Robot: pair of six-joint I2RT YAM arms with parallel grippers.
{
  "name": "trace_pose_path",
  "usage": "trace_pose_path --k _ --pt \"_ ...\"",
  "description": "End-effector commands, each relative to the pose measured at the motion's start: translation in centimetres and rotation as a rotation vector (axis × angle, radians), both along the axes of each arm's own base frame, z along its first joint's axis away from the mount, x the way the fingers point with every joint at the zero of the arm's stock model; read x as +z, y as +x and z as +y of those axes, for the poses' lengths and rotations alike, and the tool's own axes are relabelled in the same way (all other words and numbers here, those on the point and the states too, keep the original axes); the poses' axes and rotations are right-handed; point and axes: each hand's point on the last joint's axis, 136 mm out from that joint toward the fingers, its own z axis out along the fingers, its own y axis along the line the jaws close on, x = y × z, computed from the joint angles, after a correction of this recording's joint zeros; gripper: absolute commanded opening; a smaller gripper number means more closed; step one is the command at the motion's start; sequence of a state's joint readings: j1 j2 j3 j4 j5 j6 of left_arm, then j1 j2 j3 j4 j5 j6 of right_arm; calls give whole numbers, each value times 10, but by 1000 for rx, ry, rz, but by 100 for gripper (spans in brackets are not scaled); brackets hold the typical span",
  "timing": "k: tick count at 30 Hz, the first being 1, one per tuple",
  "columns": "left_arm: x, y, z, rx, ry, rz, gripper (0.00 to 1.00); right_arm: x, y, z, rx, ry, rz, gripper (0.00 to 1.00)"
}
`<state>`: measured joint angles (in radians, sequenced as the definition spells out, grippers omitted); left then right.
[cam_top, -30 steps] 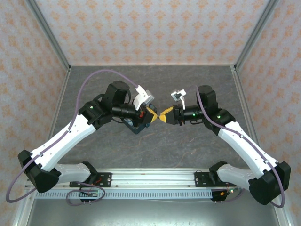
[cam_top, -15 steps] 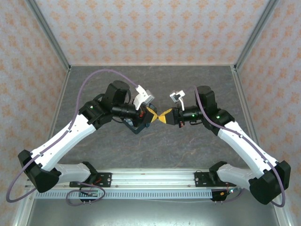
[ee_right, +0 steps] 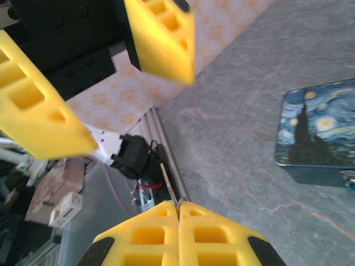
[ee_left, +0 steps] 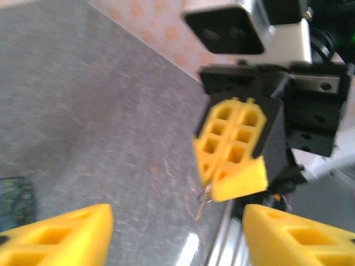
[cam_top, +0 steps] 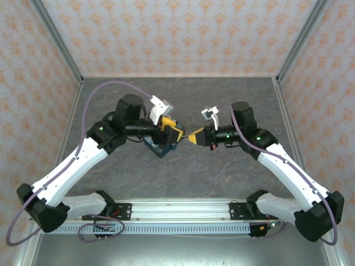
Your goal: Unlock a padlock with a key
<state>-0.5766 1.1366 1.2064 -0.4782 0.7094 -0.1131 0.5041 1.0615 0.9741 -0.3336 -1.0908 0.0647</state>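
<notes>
The right gripper (cam_top: 192,137) is pinching the key (ee_right: 168,185), fingers pressed flat together, the thin blade poking out past the tips. Facing it, the left gripper (cam_top: 175,132) is hanging with its fingers spread wide, gripping nothing. The two tips are sitting close together above the grey table (cam_top: 222,177). Just beneath the left one, the painted tin (ee_right: 316,127) is lying flat. I cannot pick out the padlock for sure; a small metal piece (ee_right: 348,176) is showing at the tin's edge.
</notes>
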Motion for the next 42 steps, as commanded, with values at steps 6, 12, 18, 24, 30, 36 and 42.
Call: trace_pose_path --k 6,12,18,24,30,36,42 --pt "-67 60 114 782 -49 236 92 -29 39 -13 -298 -10 64 0" --pt "-167 57 153 1036 -58 531 97 -50 53 -26 -420 -57 73 0" --pt "-201 66 146 1049 -104 590 99 -59 52 -29 -431 -88 92 0" --pt "-205 91 138 1033 -143 563 99 -59 50 -29 -427 -85 100 0" --pt "-221 111 132 1032 -118 584 97 -59 47 -31 -431 -86 108 0" --pt "-228 129 126 997 -68 563 81 -59 43 -35 -439 -99 108 0" --pt "-246 130 110 868 38 575 69 -55 39 -39 -444 -115 106 0"
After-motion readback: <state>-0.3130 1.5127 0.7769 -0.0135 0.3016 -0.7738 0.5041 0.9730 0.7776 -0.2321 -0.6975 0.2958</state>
